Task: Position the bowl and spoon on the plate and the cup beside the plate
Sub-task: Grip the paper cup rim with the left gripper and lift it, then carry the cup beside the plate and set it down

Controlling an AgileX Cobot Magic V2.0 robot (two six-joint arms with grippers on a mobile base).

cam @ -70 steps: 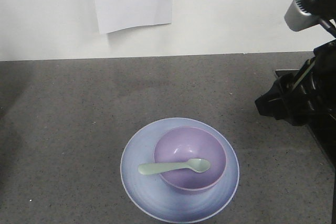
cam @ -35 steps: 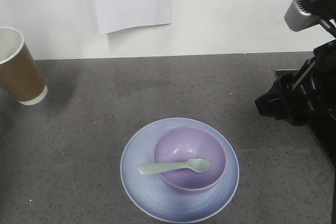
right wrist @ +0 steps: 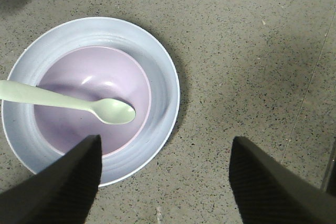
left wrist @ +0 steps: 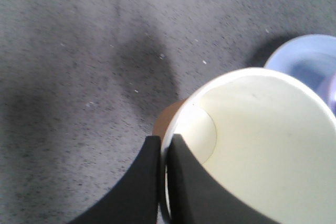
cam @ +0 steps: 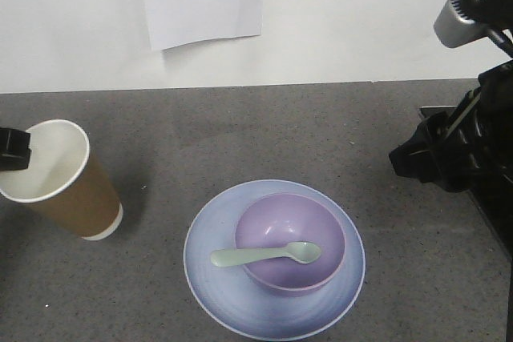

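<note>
Since my left gripper (left wrist: 164,174) only pinches the cup (cam: 60,178) by its rim wall, one finger inside, one outside, it hangs tilted w/ base toward the plate (cam: 210,278). Release it like this & it could tip over. Cup sits left of plate, near but apart. Right gripper (right wrist: 163,174) spread wide, empty, above plate's edge.

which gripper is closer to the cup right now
Left. The left gripper is clamped on the cup's rim; the right gripper hangs open beside the plate, away from the cup.
</note>
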